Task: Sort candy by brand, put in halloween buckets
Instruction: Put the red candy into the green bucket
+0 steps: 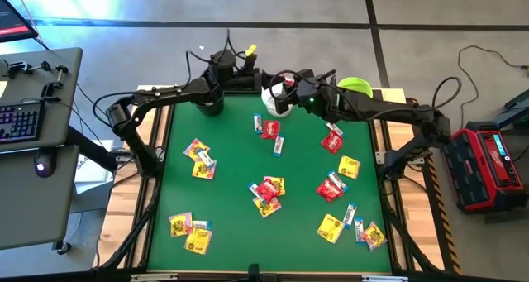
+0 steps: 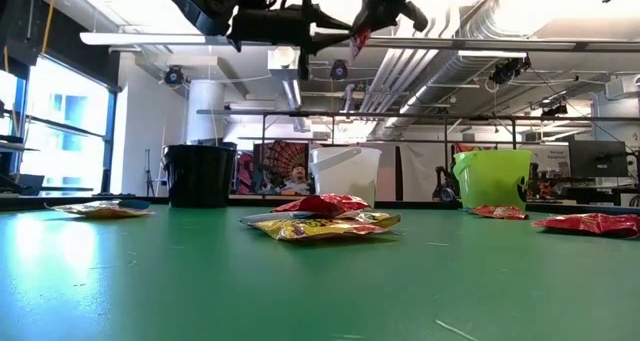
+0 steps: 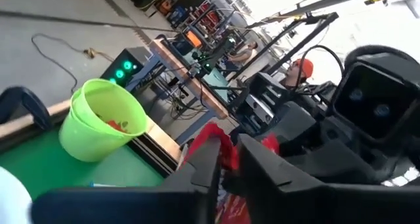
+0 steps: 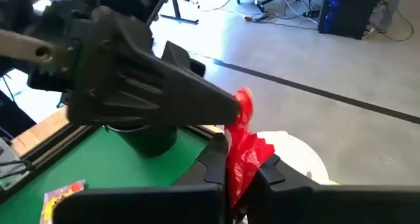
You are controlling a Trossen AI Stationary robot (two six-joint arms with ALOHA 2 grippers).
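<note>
Over green table (image 1: 231, 183): red candy (image 4: 246, 148) pinched in right gripper's jaws above white bucket (image 1: 274, 101).

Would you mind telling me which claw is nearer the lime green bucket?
The right claw: it holds a red candy packet above the white bucket, beside the lime green bucket. The left claw meets it from the left side.

Three pails stood along the table's far edge, with candy packets scattered across the table before them.

The black round plastic pail (image 1: 209, 105) stood toward the far left corner, the white round plastic pail (image 1: 275, 101) at mid-edge, and the lime green round plastic pail (image 1: 355, 87) toward the far right corner. The green-topped table (image 1: 231, 174) carried small flat wrapped packets (image 1: 266, 190) at its centre, left side, right side and both near corners.
</note>
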